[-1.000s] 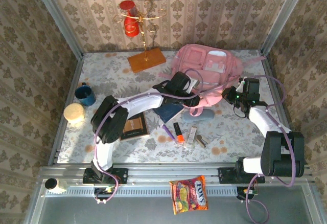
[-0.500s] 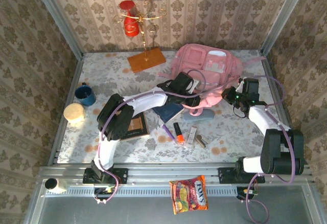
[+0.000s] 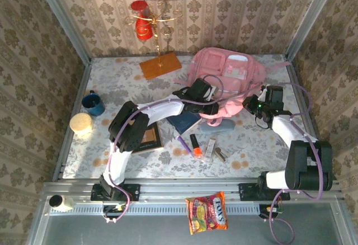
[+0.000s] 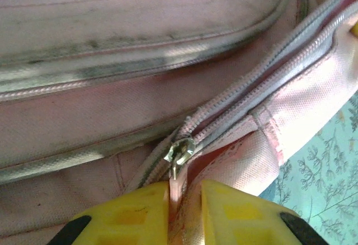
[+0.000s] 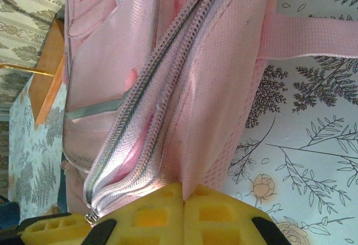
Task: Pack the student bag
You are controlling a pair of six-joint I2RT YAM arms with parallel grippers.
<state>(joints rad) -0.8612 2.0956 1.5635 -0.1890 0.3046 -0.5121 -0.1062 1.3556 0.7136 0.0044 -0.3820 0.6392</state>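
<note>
Left wrist view shows the zip slider (image 4: 180, 149) just above the left gripper (image 4: 185, 200), which is narrow and not yet pinching bag (image 3: 226, 69) fabric. The right gripper (image 5: 183, 197) clamps the bag's edge. In the top view the bag lies at the back, just right of centre, pockets up, its long axis across the table (image 3: 251, 144).

pink student bag (image 3: 226, 71), yellow fingers (image 4: 134, 214), floral table (image 3: 120, 83)

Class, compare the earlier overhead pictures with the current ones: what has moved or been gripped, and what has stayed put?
The left arm swung its elbow to the right, toward the bag, and the left pincer closed in on pink fabric just below the zip slider. The right pincer stayed shut on the bag's edge. The bag and the mug did not move.
</note>
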